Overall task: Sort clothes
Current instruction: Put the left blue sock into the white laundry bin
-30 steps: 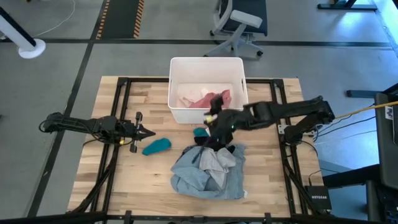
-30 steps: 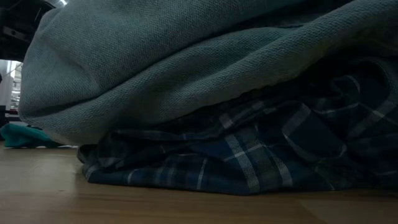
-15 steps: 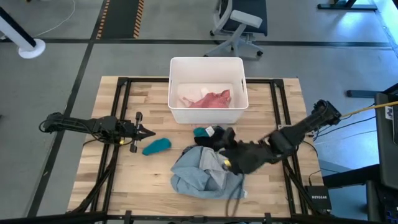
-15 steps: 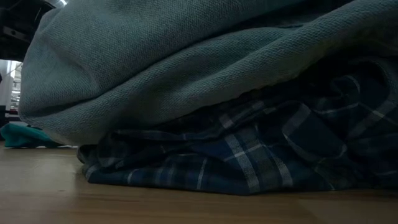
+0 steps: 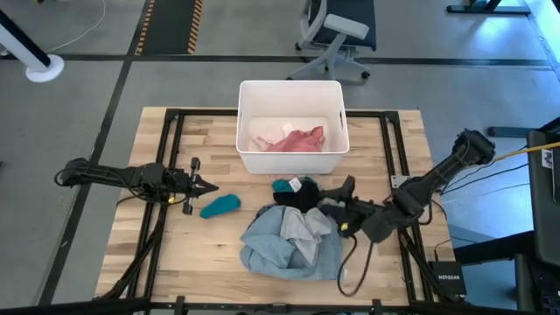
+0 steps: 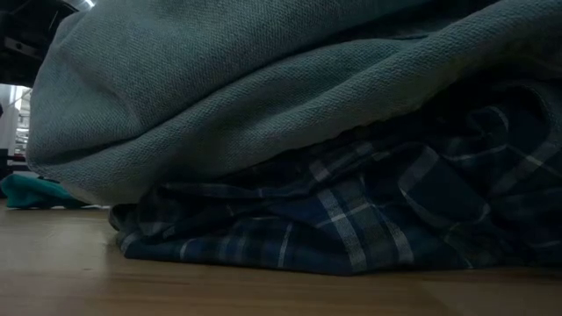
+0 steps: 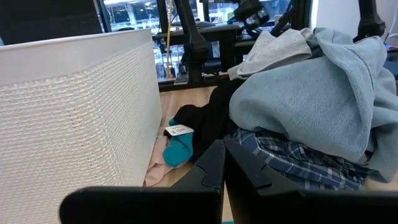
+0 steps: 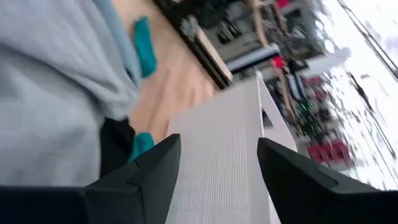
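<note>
- The right gripper (image 5: 337, 203) hangs beside the clothes pile (image 5: 293, 238), fingers apart, holding nothing.
- A pink piece (image 5: 293, 140) lies in the white bin (image 5: 247, 157).
- It looks ready to pick another; next it must reach down and pinch one.
- The left gripper (image 5: 203, 186) waits shut near a teal piece (image 5: 220, 206).

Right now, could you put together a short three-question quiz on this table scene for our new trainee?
1. True or false: the pink garment lies inside the white bin.
2. Which piece sits alone on the wood near the left gripper? A) black piece B) teal piece C) plaid shirt
3. In the low view, what lies under the grey-blue shirt?

Key:
1. True.
2. B, the teal piece; that gripper is shut and empty.
3. The plaid shirt. The right gripper is open above the pile's right edge.
</note>
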